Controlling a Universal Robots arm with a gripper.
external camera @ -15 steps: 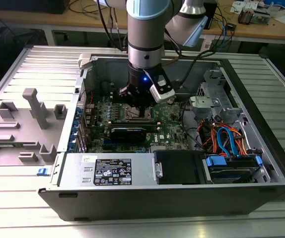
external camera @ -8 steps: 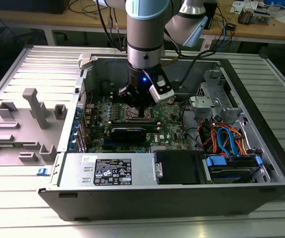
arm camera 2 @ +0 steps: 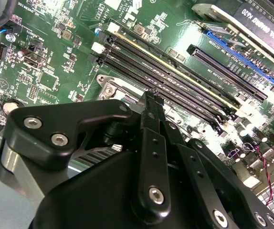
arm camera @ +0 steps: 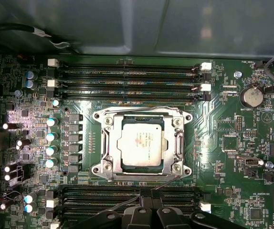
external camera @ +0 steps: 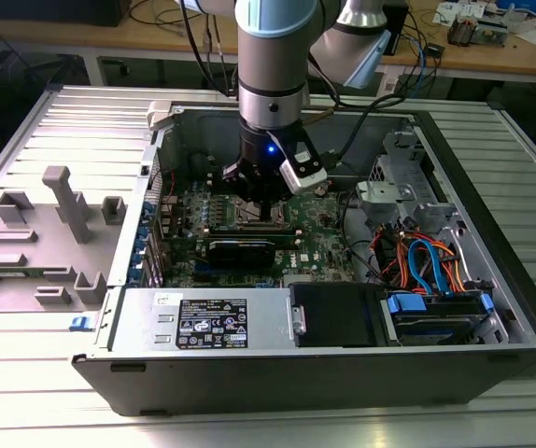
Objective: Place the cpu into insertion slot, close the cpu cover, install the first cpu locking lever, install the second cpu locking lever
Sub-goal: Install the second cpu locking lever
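- Computer case [external camera: 492,308]: in the exterior view we find it lying open on a ribbed metal table [external camera: 529,168], its side panel off.
- Inside the case, we count a green circuit board [external camera: 319,233] on the floor, a grey power box [external camera: 203,322] along the near wall, and a drive bay [external camera: 436,313] with blue and orange cables [external camera: 427,257] toward the exterior view's right.
- Grey plastic tray [external camera: 39,266]: it rests on the table at the exterior view's left, well apart from the arm, with upright pegs and small pockets; we cannot tell what the pockets hold.
- Socket [arm camera: 142,144]: in the first wrist view it sits mid-board between two banks of long black memory slots [arm camera: 127,78].
- Chip [arm camera: 140,146]: we see its silver-grey top lying flat inside the socket, square to the frame.
- Cover [arm camera: 177,145]: the thin metal frame lies down around the chip, its cut-out middle showing the chip's top.
- Levers [arm camera: 127,110]: one thin wire rod runs along the cover's edge, another stands up off it, slanting out past the fingertips over the near memory slots; we cannot tell whether the first is latched.
- Gripper [external camera: 266,207]: in the exterior view it hangs straight down over the socket area, close above the board.
- Fingers [arm camera 2: 152,107]: in the second wrist view the two black fingers come together at their tips, pressed shut, with nothing seen between them; the tips are near the memory slots.
- Coin battery [arm camera: 251,97]: it sits in its round holder on the board, well apart from the socket.
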